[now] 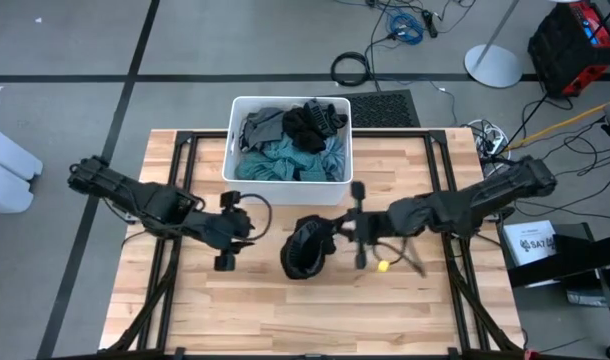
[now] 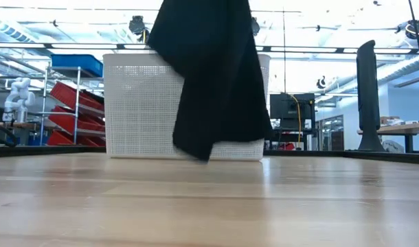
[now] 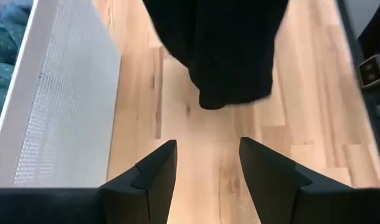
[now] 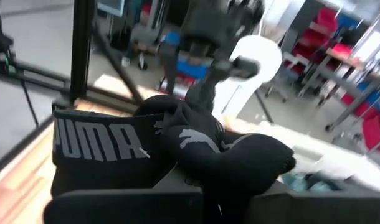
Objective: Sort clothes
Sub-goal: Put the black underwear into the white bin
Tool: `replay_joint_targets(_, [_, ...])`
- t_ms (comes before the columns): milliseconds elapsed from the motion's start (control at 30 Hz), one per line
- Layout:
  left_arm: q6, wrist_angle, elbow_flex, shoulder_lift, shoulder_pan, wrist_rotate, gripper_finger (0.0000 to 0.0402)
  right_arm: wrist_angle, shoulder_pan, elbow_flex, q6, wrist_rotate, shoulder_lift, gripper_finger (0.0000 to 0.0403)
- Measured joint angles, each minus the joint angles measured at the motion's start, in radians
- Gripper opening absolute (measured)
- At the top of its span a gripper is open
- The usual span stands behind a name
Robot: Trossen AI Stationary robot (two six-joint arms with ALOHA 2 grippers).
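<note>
The black garment [image 4: 171, 155] carries "PUMA" in grey letters on its waistband, with a small leaping-cat logo beside

Light wood table [image 1: 285, 310], white perforated bin [image 1: 285, 186] at far edge w/ clothes [image 1: 285, 160] inside

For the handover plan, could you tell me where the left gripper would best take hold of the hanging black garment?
Probably its lower hem: the black garment hangs from the right gripper with its tip just above the table. The open left gripper already faces that free end, so come down and in from the left.
</note>
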Motion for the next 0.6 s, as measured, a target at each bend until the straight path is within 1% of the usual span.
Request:
replay_joint_targets(67, [-0.017,0.030,-0.046,-0.052,-0.012,-0.012,0.0185,0.002,-0.001,0.000,-0.028,0.000,-0.048,0.0005])
replay_joint_targets(133, [-0.058,0.044,-0.106,-0.108,-0.020,-0.046,0.0185,0.016,-0.013,0.002,-0.052,-0.001,-0.090,0.0005])
replay_joint_targets(233, [-0.116,0.106,-0.221,-0.199,-0.030,-0.102,0.0185,0.014,-0.039,0.033,-0.080,0.000,-0.134,0.0004])
replay_joint_targets(300, [-0.137,0.180,-0.311,-0.259,-0.034,-0.123,0.0185,-0.004,-0.060,0.076,-0.095,-0.003,-0.148,0.0004])
replay_joint_targets(433, [-0.132,0.409,-0.500,-0.346,-0.034,-0.124,0.0185,-0.086,-0.106,0.203,-0.123,-0.009,-0.135,0.0004])
replay_joint_targets(533, [-0.130,0.594,-0.621,-0.369,-0.034,-0.124,0.0185,-0.154,-0.145,0.320,-0.141,-0.009,-0.097,0.0004])
replay_joint_targets(600, [-0.126,0.749,-0.699,-0.366,-0.034,-0.124,0.0185,-0.185,-0.176,0.403,-0.144,-0.013,-0.063,0.0004])
